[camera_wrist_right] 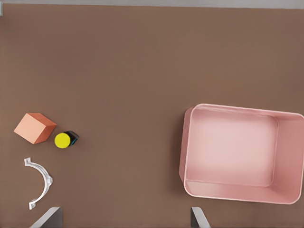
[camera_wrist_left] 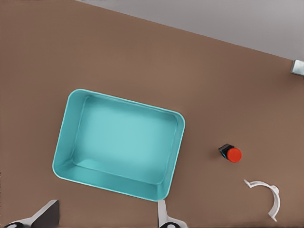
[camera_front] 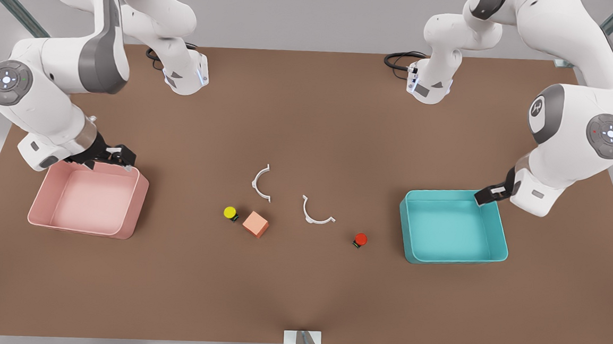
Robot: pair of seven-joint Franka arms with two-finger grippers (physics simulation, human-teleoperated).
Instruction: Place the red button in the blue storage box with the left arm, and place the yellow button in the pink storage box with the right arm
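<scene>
1. Front view puts the red button [camera_front: 360, 239] on the brown tabletop [camera_front: 298, 299], just beside the blue storage box [camera_front: 452, 228] on the front view's left of it, apart from the box wall. It is a small red cap on a dark base.
2. The yellow button [camera_front: 230, 212], a yellow cap on a dark base, lies near the middle of the tabletop, just beside a salmon cube [camera_front: 256, 224] and well apart from the pink storage box [camera_front: 91, 198].
3. My left jaws [camera_front: 489, 194] stand apart, holding nothing, over the far corner of the blue storage box; from the left wrist camera both fingers [camera_wrist_left: 164, 216] show wide apart beside the box's rim.
4. My right jaws [camera_front: 110, 159] are also spread and hold nothing, at the far edge of the pink storage box; the right wrist camera shows the fingertips [camera_wrist_right: 198, 217] wide apart.
5. Both boxes are open trays with nothing inside.
6. Two white curved clips [camera_front: 261, 182] [camera_front: 316, 213] lie between the buttons.
</scene>
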